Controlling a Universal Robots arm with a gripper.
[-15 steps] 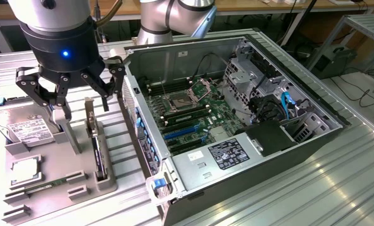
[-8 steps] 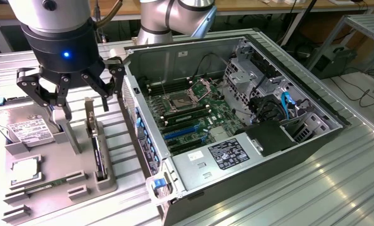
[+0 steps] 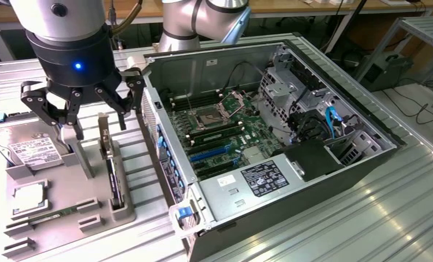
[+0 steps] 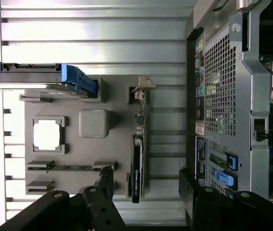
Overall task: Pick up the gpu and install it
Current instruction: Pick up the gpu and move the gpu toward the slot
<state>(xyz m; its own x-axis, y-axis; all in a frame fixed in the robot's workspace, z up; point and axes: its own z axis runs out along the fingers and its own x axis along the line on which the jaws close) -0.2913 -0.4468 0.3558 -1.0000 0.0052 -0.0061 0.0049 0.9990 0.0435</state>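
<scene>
we're at the pick step: our wide-open gripper (image 3: pixel 97 123) hovers over the gpu (image 3: pixel 114 180) standing edgewise in its tray (image 3: pixel 85 192), and gripping likely calls for straddling its flat faces.

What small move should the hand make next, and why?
Probably lower straight down: the open hand hangs above the gpu, which stands on edge in the grey holder, and the wrist view shows the card between its fingers.

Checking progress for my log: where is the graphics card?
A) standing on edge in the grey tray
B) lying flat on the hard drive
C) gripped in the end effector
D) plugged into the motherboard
A: the graphics card stands on edge in the grey tray, beneath the open, empty end effector.
</scene>
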